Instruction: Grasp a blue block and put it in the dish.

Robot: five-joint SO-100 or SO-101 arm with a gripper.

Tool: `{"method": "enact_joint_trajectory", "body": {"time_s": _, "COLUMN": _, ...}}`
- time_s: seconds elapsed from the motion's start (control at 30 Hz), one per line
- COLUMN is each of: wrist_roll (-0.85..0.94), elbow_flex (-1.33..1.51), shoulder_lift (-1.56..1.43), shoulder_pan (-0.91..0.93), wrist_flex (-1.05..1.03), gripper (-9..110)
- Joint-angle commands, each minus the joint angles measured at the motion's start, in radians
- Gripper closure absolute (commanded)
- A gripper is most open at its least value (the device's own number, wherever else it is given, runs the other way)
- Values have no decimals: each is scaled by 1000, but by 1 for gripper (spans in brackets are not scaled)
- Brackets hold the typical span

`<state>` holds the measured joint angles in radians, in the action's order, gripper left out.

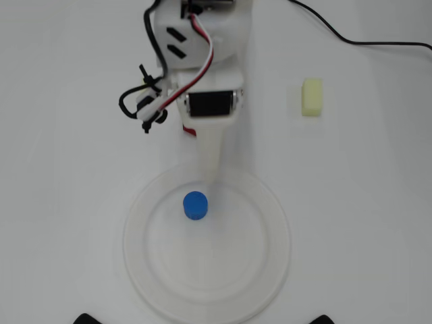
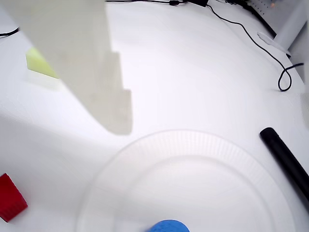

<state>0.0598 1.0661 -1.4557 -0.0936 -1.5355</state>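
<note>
One blue block point(image 1: 196, 205) sits in the dish point(image 1: 270, 223), just beyond the fingers point(image 1: 208, 172).

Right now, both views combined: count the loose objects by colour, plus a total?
Blue: 1, the block resting in the dish
Yellow: 1, a block on the table
Red: 1, a cube, seen in both views
White: 1, the dish
Total: 4

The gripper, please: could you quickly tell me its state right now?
Gripper: holding nothing; the blue block sits free in the dish. It is open.
</note>
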Motion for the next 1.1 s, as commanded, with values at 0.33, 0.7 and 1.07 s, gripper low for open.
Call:
{"method": "enact_joint_trajectory", "body": {"time_s": 0.33, "wrist_roll": 44, "elbow_flex": 904, "shoulder_lift": -951, "shoulder_pan": -3, "wrist_flex": 138, "gripper": 71}}
{"method": "enact_joint_trajectory", "body": {"time_s": 0.7, "wrist_roll": 64, "elbow_flex": 1594, "shoulder_lift": -1767, "shoulder_pan": 51, "wrist_flex": 189, "gripper": 69}}
{"method": "enact_joint_trajectory", "body": {"time_s": 1.07, "wrist_roll": 52, "elbow_flex": 1848, "shoulder_lift": -1991, "shoulder_pan": 54, "wrist_flex": 103, "gripper": 74}}
